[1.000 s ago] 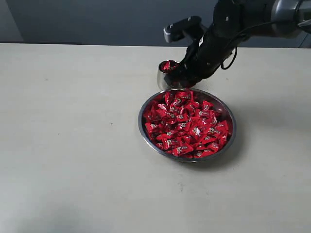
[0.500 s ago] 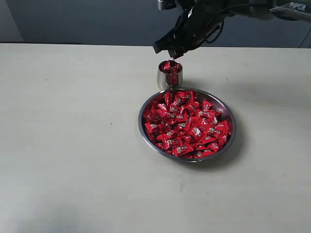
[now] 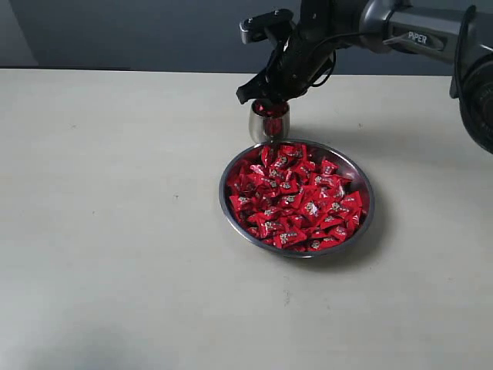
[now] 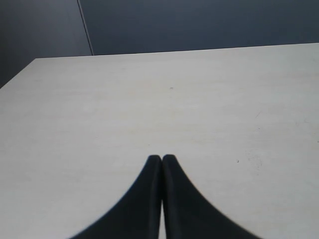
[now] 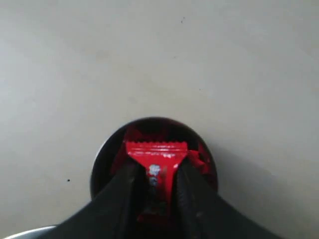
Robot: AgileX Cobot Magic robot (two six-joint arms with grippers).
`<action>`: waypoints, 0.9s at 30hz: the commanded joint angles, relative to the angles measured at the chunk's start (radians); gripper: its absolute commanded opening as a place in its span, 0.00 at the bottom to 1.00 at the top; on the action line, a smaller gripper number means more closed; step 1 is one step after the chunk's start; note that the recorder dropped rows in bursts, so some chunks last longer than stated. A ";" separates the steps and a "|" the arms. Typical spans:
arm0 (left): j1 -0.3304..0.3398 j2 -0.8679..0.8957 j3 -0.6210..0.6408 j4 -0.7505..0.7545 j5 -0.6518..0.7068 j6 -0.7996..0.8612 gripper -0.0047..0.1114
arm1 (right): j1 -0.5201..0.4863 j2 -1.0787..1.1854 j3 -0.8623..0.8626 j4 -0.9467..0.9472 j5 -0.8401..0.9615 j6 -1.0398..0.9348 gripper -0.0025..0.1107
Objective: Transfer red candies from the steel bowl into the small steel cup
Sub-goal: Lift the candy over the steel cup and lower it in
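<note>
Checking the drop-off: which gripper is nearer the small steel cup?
Right. The right gripper hangs just over the small steel cup, a red candy between its fingers. The left gripper is shut over the table, no cup in its view.

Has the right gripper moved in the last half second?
Yes. The right gripper, pinching a red candy, has dropped from above the small steel cup to its mouth.

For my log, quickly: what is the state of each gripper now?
Left gripper: closed, holding nothing.
Right gripper: closed on a red candy over the small steel cup.
</note>
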 commanded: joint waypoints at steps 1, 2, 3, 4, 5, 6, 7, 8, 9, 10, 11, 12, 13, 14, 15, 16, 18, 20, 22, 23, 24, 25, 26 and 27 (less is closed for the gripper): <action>-0.007 -0.005 0.005 0.002 -0.008 -0.001 0.04 | -0.005 0.001 -0.010 -0.022 -0.030 0.001 0.01; -0.007 -0.005 0.005 0.002 -0.008 -0.001 0.04 | -0.005 0.001 -0.010 -0.024 -0.032 0.001 0.01; -0.007 -0.005 0.005 0.002 -0.008 -0.001 0.04 | -0.005 0.001 -0.010 -0.026 -0.034 0.001 0.01; -0.007 -0.005 0.005 0.002 -0.008 -0.001 0.04 | -0.005 0.001 -0.010 -0.026 -0.034 0.001 0.01; -0.007 -0.005 0.005 0.002 -0.008 -0.001 0.04 | -0.005 0.001 -0.010 -0.026 -0.034 0.001 0.01; -0.007 -0.005 0.005 0.002 -0.008 -0.001 0.04 | -0.005 0.001 -0.010 -0.026 -0.035 0.001 0.02; -0.007 -0.005 0.005 0.002 -0.008 -0.001 0.04 | -0.005 0.001 -0.010 -0.026 -0.035 0.001 0.02; -0.007 -0.005 0.005 0.002 -0.008 -0.001 0.04 | -0.005 0.001 -0.010 -0.026 -0.035 0.001 0.03; -0.007 -0.005 0.005 0.002 -0.008 -0.001 0.04 | -0.005 0.001 -0.010 -0.026 -0.035 0.001 0.07; -0.007 -0.005 0.005 0.002 -0.008 -0.001 0.04 | -0.005 0.001 -0.010 -0.026 -0.035 0.001 0.11; -0.007 -0.005 0.005 0.002 -0.008 -0.001 0.04 | -0.005 0.001 -0.010 -0.026 -0.035 0.001 0.16; -0.007 -0.005 0.005 0.002 -0.008 -0.001 0.04 | -0.005 0.001 -0.010 -0.024 -0.035 0.001 0.22; -0.007 -0.005 0.005 0.002 -0.008 -0.001 0.04 | -0.005 0.001 -0.010 -0.018 -0.035 0.001 0.27; -0.007 -0.005 0.005 0.002 -0.008 -0.001 0.04 | -0.005 0.001 -0.010 -0.018 -0.035 0.001 0.31; -0.007 -0.005 0.005 0.002 -0.008 -0.001 0.04 | -0.005 0.001 -0.010 -0.018 -0.035 0.001 0.34; -0.007 -0.005 0.005 0.002 -0.008 -0.001 0.04 | -0.005 0.001 -0.010 -0.018 -0.035 0.001 0.35; -0.007 -0.005 0.005 0.002 -0.008 -0.001 0.04 | -0.005 0.001 -0.010 -0.020 -0.035 0.001 0.35; -0.007 -0.005 0.005 0.002 -0.008 -0.001 0.04 | -0.005 0.001 -0.010 -0.022 -0.036 0.001 0.35; -0.007 -0.005 0.005 0.002 -0.008 -0.001 0.04 | -0.005 0.001 -0.010 -0.022 -0.038 0.001 0.35; -0.007 -0.005 0.005 0.002 -0.008 -0.001 0.04 | -0.005 -0.001 -0.010 -0.022 -0.038 0.001 0.35; -0.007 -0.005 0.005 0.002 -0.008 -0.001 0.04 | -0.005 -0.001 -0.010 -0.022 -0.038 0.001 0.35; -0.007 -0.005 0.005 0.002 -0.008 -0.001 0.04 | -0.005 -0.004 -0.010 -0.022 -0.038 0.001 0.35; -0.007 -0.005 0.005 0.002 -0.008 -0.001 0.04 | -0.005 -0.005 -0.010 -0.022 -0.038 0.001 0.35; -0.007 -0.005 0.005 0.002 -0.008 -0.001 0.04 | -0.005 -0.005 -0.010 -0.022 -0.036 0.001 0.35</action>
